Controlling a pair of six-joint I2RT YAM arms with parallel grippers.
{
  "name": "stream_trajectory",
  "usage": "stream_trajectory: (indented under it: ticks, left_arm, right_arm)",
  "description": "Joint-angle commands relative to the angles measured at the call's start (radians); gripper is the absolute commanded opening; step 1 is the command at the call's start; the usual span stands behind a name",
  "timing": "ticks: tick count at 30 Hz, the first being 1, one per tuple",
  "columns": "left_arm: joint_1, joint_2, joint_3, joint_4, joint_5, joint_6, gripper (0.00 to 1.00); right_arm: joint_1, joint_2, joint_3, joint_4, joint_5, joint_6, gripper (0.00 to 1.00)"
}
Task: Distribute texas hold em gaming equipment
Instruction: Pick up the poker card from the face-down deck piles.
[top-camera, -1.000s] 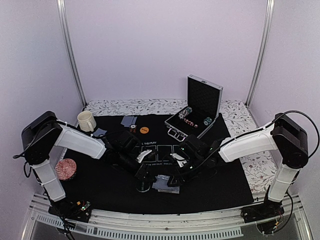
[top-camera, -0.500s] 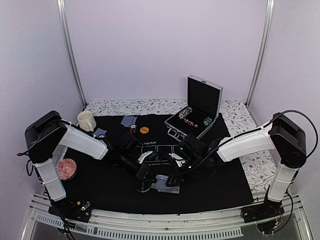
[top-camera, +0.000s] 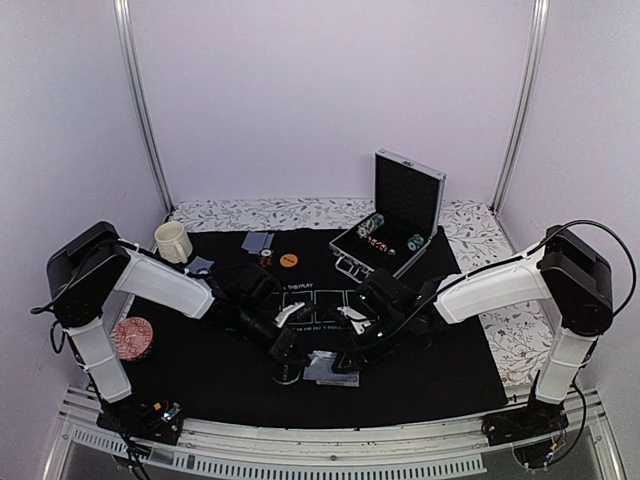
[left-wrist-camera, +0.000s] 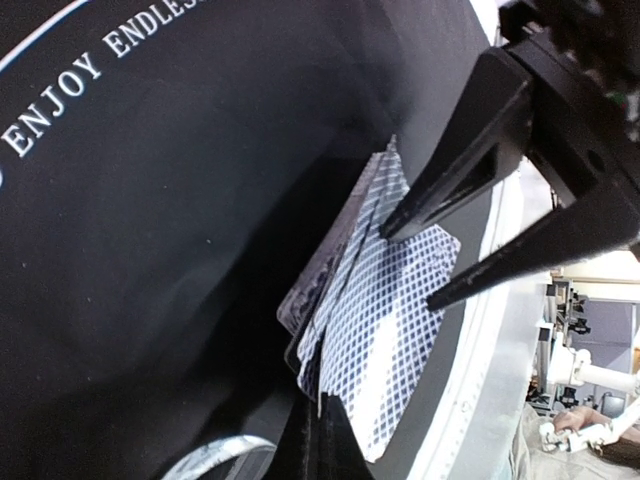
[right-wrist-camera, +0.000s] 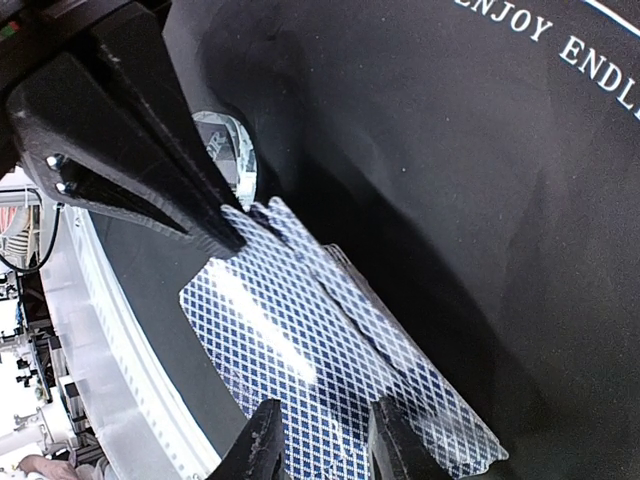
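A small fanned pile of grey-blue-backed playing cards (top-camera: 326, 367) lies on the black mat (top-camera: 420, 380) near its front edge. My left gripper (top-camera: 289, 349) meets it from the left. In the left wrist view its fingers (left-wrist-camera: 318, 440) are pressed together on the near edge of the cards (left-wrist-camera: 385, 310). My right gripper (top-camera: 352, 350) comes in from the right. Its open fingers (right-wrist-camera: 262, 445) straddle the top card (right-wrist-camera: 300, 350) in the right wrist view. A pale round disc (top-camera: 287, 376) lies under the left gripper.
At the back of the mat lie an orange disc (top-camera: 288, 260), two more cards (top-camera: 258, 241), one card (top-camera: 200, 265) and a chip (top-camera: 266, 256). The cream mug (top-camera: 172, 241) stands back left. The open silver case (top-camera: 398, 205) holds chips (top-camera: 372, 228). A red patterned disc (top-camera: 131, 337) lies left.
The right gripper has edged slightly left toward the cards. The left gripper stays at the pile, and the cards have hardly moved.
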Motion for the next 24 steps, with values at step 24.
stream_trajectory:
  ticks: [24]
  left_arm:
    - [0.006,-0.083,0.058,-0.17,0.018,0.159,0.0]
  right_arm:
    - [-0.05,-0.13,-0.037,-0.099,0.082,-0.045,0.32]
